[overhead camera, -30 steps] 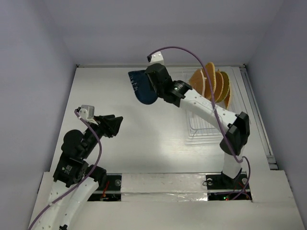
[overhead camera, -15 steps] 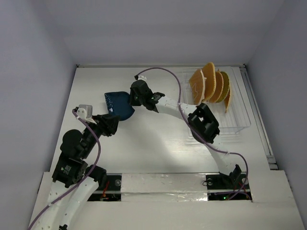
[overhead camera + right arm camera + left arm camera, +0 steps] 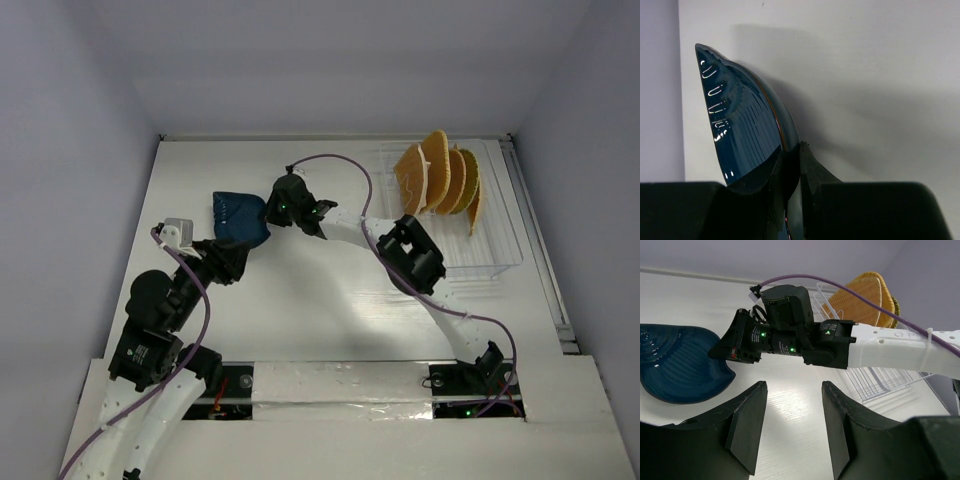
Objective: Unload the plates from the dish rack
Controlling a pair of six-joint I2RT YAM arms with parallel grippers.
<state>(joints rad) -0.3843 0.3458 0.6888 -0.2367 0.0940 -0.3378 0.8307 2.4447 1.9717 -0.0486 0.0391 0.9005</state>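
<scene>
From above, the right gripper (image 3: 268,214) is pinching the dark blue plate (image 3: 236,218) by its rim, low over the white table (image 3: 330,310) and well apart from the dish rack (image 3: 505,262), where orange plates (image 3: 440,175) are standing on edge. The left wrist view is showing the left gripper (image 3: 792,425) gaping empty nearby, perhaps waiting. In the right wrist view, the jaws are clamping the rim edgewise, leaving the plate's underside free for setting down.

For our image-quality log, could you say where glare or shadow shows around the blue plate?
Right wrist: white glare streaks on the blue plate, its soft shadow on the table behind. Left wrist: faint sheen on its ribs. Top external: even light, no glare.
</scene>
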